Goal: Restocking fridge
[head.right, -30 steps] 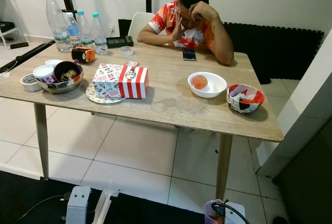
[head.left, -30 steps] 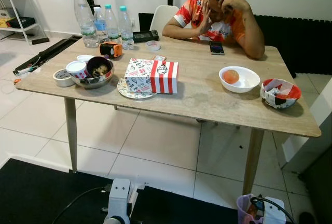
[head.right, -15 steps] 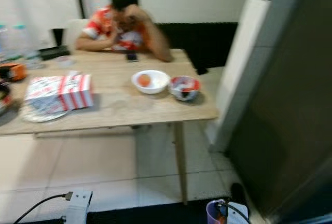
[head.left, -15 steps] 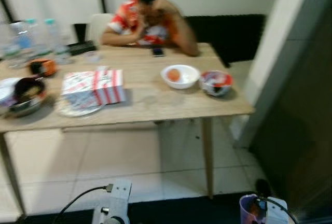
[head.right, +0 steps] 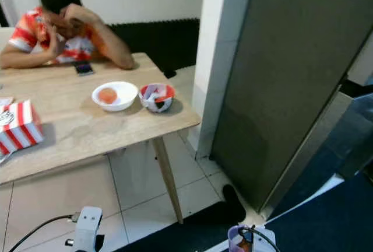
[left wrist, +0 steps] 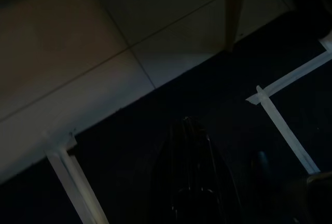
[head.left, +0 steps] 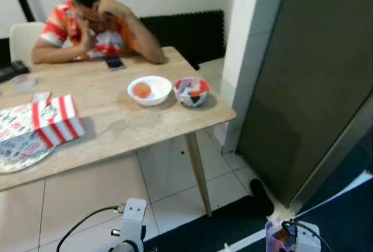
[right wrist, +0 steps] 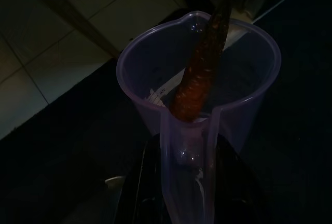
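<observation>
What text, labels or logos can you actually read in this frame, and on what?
Nothing reads as words.
Red-and-white striped box: a round logo on its face, too blurred to read.
Printed paper under the box: red print, illegible.
Purple jug in the right hand: faint marks on its wall, too dark to read.

A wooden table [head.left: 116, 126] fills the frame from nine to twelve o'clock. A person [head.left: 93, 21] sits at its far side, at eleven o'clock, head propped on both hands, a phone [head.left: 114, 62] before them. Near centre a white bowl [head.left: 150, 90] holds an orange fruit [head.left: 141, 90], touching a red-and-white paper bowl [head.left: 191, 91]. A striped box [head.left: 55, 119] lies at nine o'clock. A dark fridge [head.left: 309, 83] stands at two o'clock. At five o'clock a purple jug [head.left: 278, 237] shows low down.
</observation>
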Motion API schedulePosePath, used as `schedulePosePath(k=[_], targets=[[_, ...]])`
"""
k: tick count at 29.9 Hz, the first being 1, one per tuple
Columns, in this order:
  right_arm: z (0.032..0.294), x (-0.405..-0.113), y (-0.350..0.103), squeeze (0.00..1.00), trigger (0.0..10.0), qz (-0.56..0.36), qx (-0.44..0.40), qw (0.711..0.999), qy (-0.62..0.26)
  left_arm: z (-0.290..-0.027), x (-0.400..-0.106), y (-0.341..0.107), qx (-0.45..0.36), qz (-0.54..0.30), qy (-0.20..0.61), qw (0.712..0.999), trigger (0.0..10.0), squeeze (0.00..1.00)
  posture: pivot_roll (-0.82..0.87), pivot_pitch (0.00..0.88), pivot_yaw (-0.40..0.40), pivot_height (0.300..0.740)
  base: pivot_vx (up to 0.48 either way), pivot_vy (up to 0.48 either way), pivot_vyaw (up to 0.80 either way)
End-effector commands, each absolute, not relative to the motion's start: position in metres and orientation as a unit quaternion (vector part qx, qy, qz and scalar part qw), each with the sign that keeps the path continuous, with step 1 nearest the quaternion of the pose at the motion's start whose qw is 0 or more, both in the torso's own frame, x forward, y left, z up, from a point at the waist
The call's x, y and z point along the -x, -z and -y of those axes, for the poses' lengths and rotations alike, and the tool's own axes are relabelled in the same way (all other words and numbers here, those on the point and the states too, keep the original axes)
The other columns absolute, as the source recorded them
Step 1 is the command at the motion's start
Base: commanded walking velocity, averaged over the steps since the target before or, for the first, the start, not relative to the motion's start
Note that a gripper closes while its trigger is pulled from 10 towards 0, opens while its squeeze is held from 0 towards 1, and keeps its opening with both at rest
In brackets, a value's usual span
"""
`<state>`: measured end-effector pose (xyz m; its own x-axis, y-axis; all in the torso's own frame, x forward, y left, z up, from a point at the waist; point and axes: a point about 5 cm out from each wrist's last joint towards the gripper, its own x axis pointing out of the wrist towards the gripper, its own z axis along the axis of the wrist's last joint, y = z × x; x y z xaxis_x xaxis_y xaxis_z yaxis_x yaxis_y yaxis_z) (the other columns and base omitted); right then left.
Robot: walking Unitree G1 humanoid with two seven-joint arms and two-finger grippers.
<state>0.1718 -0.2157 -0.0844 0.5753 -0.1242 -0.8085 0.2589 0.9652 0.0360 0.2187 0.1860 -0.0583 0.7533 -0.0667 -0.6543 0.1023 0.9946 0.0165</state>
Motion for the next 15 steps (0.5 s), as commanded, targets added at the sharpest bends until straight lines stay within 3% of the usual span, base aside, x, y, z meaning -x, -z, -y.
schedulePosePath(k=[1, 4, 15], targets=[[0.2189, -0.1727, 0.0831, 0.00, 10.0, -0.443, -0.073, 0.886, 0.113, -0.1855, -0.2177, 0.0592, -0.027, -0.351, 0.046, 0.935, 10.0, 0.00, 0.01, 0.000, -0.009, 0.740, 0.000, 0.000, -0.80], [0.2187, -0.1740, 0.0825, 0.00, 10.0, -0.440, -0.076, 0.887, 0.114, -0.1846, -0.2184, 0.0587, -0.027, -0.349, 0.048, 0.936, 10.0, 0.00, 0.01, 0.000, -0.009, 0.740, 0.000, 0.000, -0.68], [0.2163, -0.1800, 0.0799, 0.00, 10.0, -0.430, -0.070, 0.894, 0.100, -0.1862, -0.2201, 0.0569, -0.023, -0.341, 0.044, 0.939, 10.0, 0.00, 0.03, 0.000, -0.017, 0.740, 0.000, 0.000, 0.00]])
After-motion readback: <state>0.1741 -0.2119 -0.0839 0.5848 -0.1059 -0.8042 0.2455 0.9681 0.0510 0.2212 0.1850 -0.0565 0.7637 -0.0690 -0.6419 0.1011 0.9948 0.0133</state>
